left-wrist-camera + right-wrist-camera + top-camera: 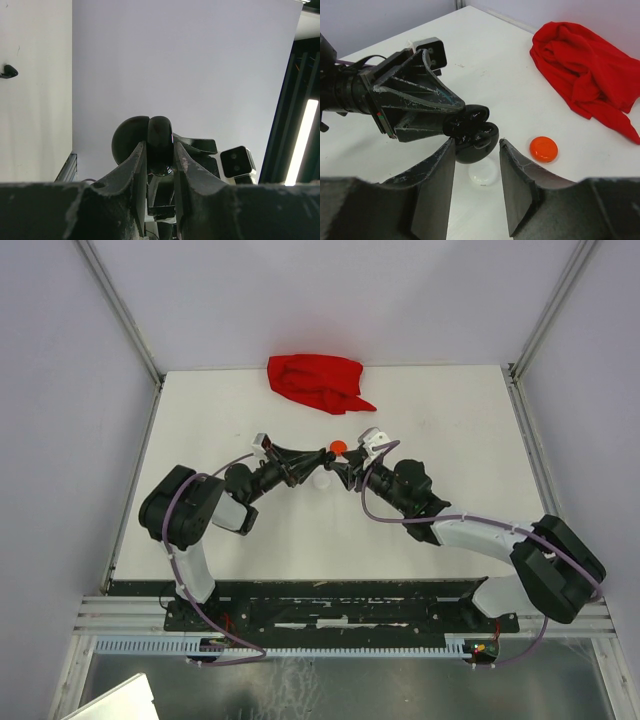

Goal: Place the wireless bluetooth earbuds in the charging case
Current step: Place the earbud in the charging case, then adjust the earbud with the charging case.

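My left gripper [160, 146] is shut on a black round charging case [472, 134], held above the table with its lid swung open. Glossy black earbuds [479, 140] lie in the case's hollows; how deep they sit I cannot tell. My right gripper [476, 145] faces it, open, its two fingers standing either side of the case's lower half with nothing gripped. From above, both grippers meet tip to tip at the table's middle, left gripper [320, 455], right gripper [345, 466]. In the left wrist view the case [160, 131] fills the gap between my fingers.
A white round case [482, 173] lies on the table right below the held case, and an orange-red one [543, 148] just right of it. A crumpled red cloth [316, 381] lies at the back. A tiny black comma-shaped piece [7, 71] rests on the white table.
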Robot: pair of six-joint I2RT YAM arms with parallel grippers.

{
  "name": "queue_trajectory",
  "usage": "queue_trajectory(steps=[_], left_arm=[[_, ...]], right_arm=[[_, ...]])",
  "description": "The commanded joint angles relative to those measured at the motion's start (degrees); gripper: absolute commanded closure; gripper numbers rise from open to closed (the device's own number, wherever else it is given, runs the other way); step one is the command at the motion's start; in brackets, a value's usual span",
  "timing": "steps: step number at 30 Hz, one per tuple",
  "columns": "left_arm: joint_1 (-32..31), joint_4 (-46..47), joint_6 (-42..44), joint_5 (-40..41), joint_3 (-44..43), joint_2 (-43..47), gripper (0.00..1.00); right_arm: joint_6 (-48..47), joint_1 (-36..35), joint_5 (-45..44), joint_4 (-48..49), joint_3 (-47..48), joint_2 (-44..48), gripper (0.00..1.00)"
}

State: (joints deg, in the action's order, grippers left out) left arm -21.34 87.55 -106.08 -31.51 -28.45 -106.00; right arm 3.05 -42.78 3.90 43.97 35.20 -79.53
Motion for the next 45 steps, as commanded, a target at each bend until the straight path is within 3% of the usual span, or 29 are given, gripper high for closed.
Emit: queue_trajectory(steps=[1, 6, 12, 17, 24, 30, 45], left_arm=[[0.23, 11.46, 0.10, -0.12, 0.32, 0.76, 0.97], [0.12, 11.47, 4.18, -2.68, 1.63, -1.59, 0.97], [0.16, 11.46, 9.61, -7.15, 1.48, -2.85, 0.97], [0.18, 9.26, 14.04, -11.88, -0.01, -2.34, 0.97], [0.16, -3.04, 22.99, -14.66, -0.56, 2.42, 0.97], [0.07, -11.72, 27.71, -13.84, -1.13, 6.81, 0.97], [-1.02, -14.51, 27.61, -12.09, -3.22, 6.38, 0.97]], right_arm=[[0.84, -0.42, -0.67, 1.21, -0.07, 5.32, 0.50], [1.16, -0.37, -4.89, -7.84, 2.00, 10.96, 0.41], [2.67, -0.22, -19.88, -46.74, 19.43, 8.92, 0.34], [5.20, 2.17, -20.42, -64.77, 30.03, 3.88, 0.30], [5.48, 6.55, -11.26, -70.64, 32.87, -0.11, 0.30], [5.14, 7.11, -6.89, -69.74, 33.08, -4.22, 0.30], [6.84, 6.28, 0.07, -65.43, 34.64, -10.39, 0.31]])
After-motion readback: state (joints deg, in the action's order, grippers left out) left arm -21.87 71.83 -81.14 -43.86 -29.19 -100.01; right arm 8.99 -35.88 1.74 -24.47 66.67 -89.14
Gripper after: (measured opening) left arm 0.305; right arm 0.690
